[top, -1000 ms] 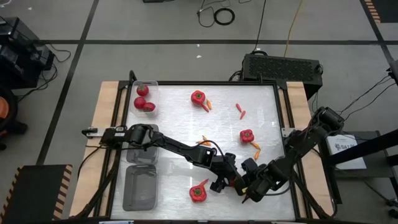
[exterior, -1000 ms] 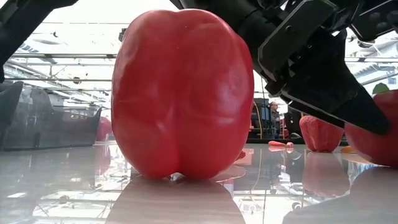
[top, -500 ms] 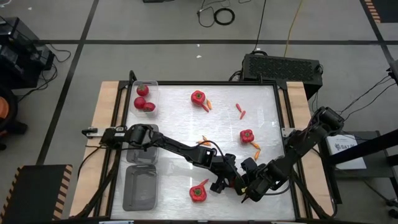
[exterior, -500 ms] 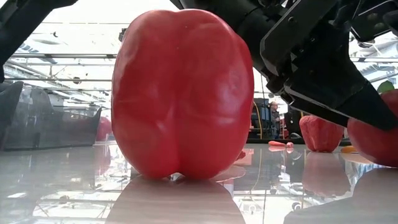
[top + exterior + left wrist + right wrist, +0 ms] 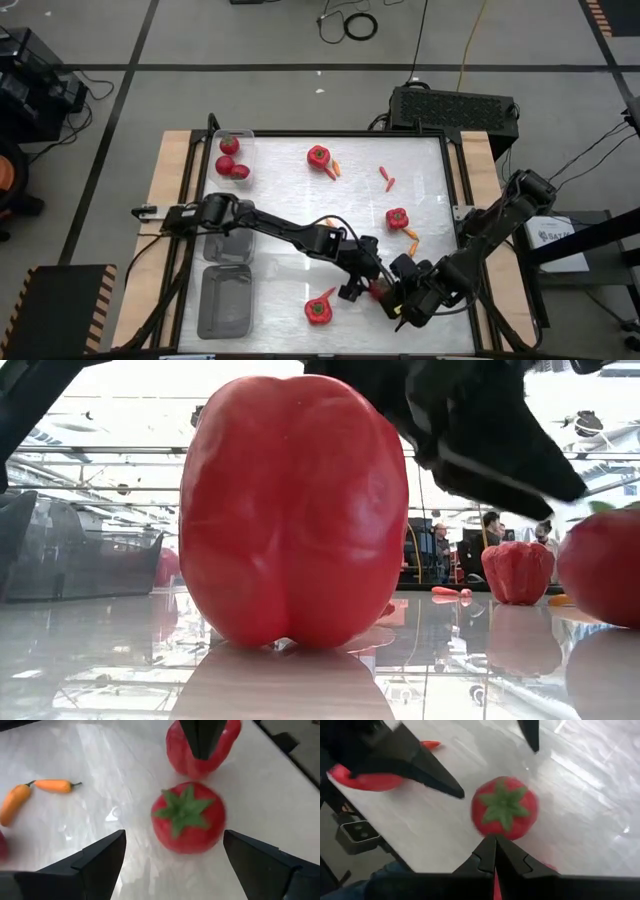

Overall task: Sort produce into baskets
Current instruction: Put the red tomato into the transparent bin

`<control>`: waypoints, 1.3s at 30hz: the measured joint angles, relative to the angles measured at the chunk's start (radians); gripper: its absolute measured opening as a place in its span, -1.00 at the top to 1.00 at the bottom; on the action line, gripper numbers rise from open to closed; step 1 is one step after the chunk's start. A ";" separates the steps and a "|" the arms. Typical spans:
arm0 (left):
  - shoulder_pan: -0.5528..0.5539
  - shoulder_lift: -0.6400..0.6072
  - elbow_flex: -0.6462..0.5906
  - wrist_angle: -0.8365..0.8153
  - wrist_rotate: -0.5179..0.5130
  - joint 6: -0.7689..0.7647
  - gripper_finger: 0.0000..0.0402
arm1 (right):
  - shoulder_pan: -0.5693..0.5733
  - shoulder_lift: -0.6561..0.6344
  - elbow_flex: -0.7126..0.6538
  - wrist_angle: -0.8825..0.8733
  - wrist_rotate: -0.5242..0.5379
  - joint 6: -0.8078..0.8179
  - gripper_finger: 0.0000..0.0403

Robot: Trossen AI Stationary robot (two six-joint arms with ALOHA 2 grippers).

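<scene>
The left claw (image 5: 170, 857) is hanging spread over the round red green-stemmed tomato (image 5: 188, 816) on the white table (image 5: 100, 765); the right claw (image 5: 495, 845), pressed together, is crowding it. Lowering squarely before squeezing looks wisest.

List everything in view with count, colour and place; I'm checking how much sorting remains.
Clear shallow plastic trays: three, transparent, in a row along the left side of the table.
Round red tomatoes: three, red, in the far tray.
Loose tomato: one, red, near the table's front, between both pincers.
Red bell peppers: four, loose on the table.
Small thin chili peppers: several, orange and red, scattered.
Left pincer: open, fingers either side of the loose tomato.
Right pincer: shut, close beside that tomato.
</scene>
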 joint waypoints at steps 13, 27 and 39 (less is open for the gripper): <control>-0.041 -0.012 0.000 0.007 -0.057 -0.107 -0.70 | 0.085 0.000 0.098 -0.199 0.001 0.068 1.00; -0.060 0.012 -0.001 0.123 -0.180 -0.184 -0.90 | 0.152 0.001 0.108 -0.263 0.011 0.161 1.00; -0.076 0.081 -0.001 0.204 -0.167 -0.176 -0.90 | 0.152 0.001 0.108 -0.258 0.030 0.158 1.00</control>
